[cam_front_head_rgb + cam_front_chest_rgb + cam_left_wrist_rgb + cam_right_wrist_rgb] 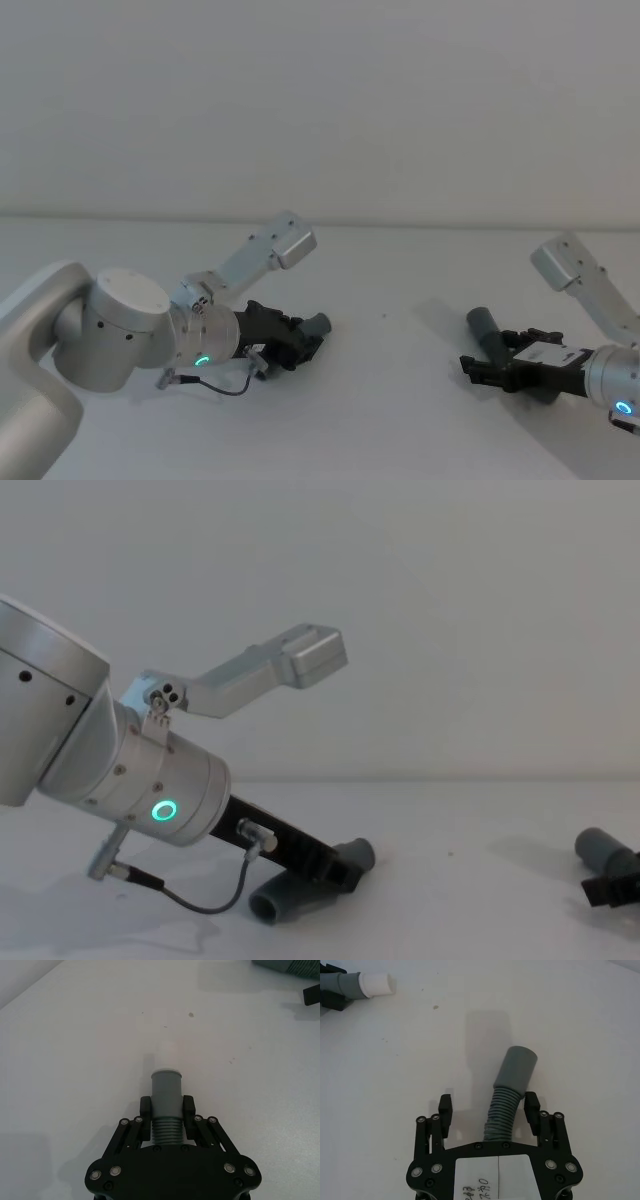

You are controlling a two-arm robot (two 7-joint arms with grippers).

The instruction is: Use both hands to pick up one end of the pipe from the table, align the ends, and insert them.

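We see the left gripper (167, 1108) at 8 o'clock, clamping 1 pipe piece (166, 1091). At 4 o'clock the right gripper (488, 1104) straddles the other piece (514, 1076), fingers apart.

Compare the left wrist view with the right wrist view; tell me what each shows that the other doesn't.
Left wrist alone: the ribbed neck of the white-tipped pipe. Right wrist alone: the right claw open, one finger either side of the grey pipe. Shared: the white table and the white-tipped pipe.
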